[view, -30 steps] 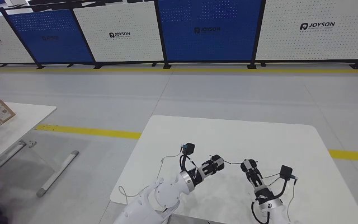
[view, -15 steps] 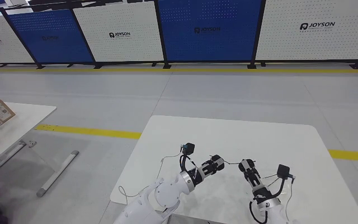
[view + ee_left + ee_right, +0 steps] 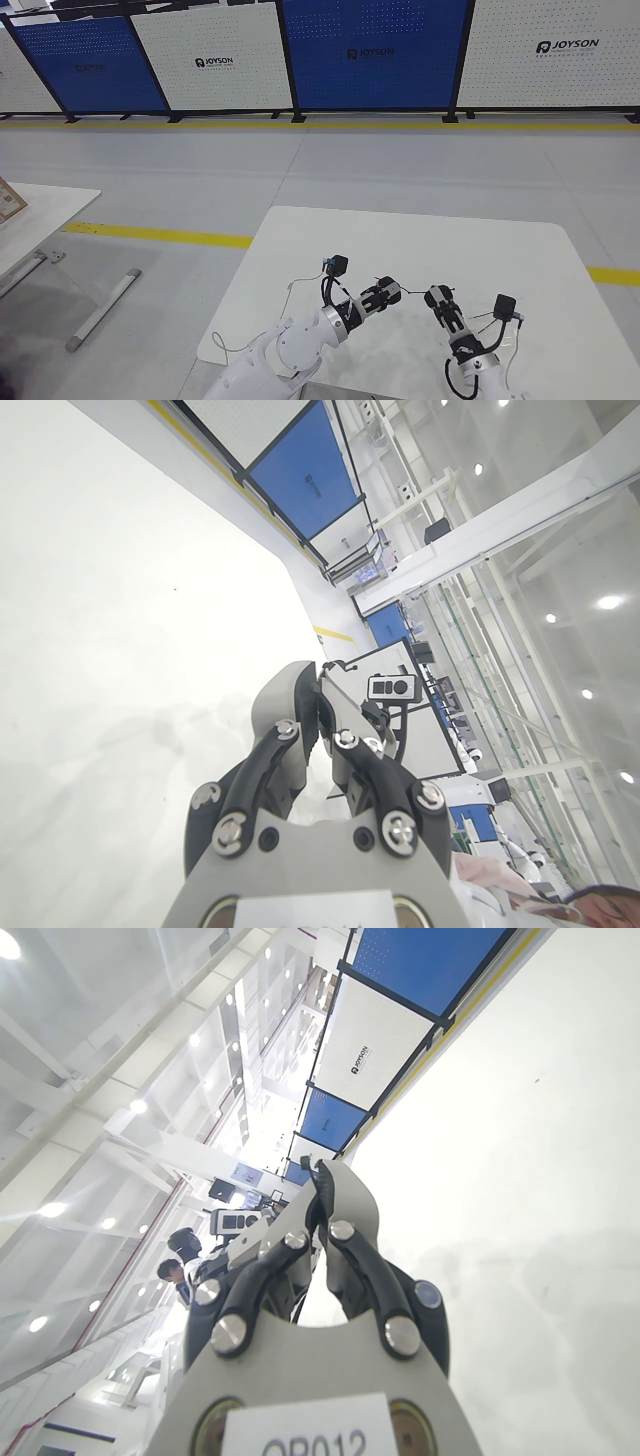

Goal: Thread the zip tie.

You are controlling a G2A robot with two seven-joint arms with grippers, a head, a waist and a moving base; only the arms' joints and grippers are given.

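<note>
Top view, table: white, smooth and matt, a wide slab with rounded corners. Its near edge is cut off by the frame.
Left gripper: it is over the near part of the table and points toward the right gripper. In the left wrist view its fingers are of grey metal, on curved black links with bright round screws. The black ribbed pads are pressed together, with a small dark piece of the zip tie pinched at the tips.
Right gripper: same build as the left gripper and just beside it, tip toward tip. Its two fingers are also closed together on the zip tie.
Zip tie: a thin, black, flexible strip. A short curved end sticks out past the tips of the right gripper. In the top view it is only a fine dark line from one gripper to the other. Its head is too small to make out, and I cannot tell if it is threaded.
</note>
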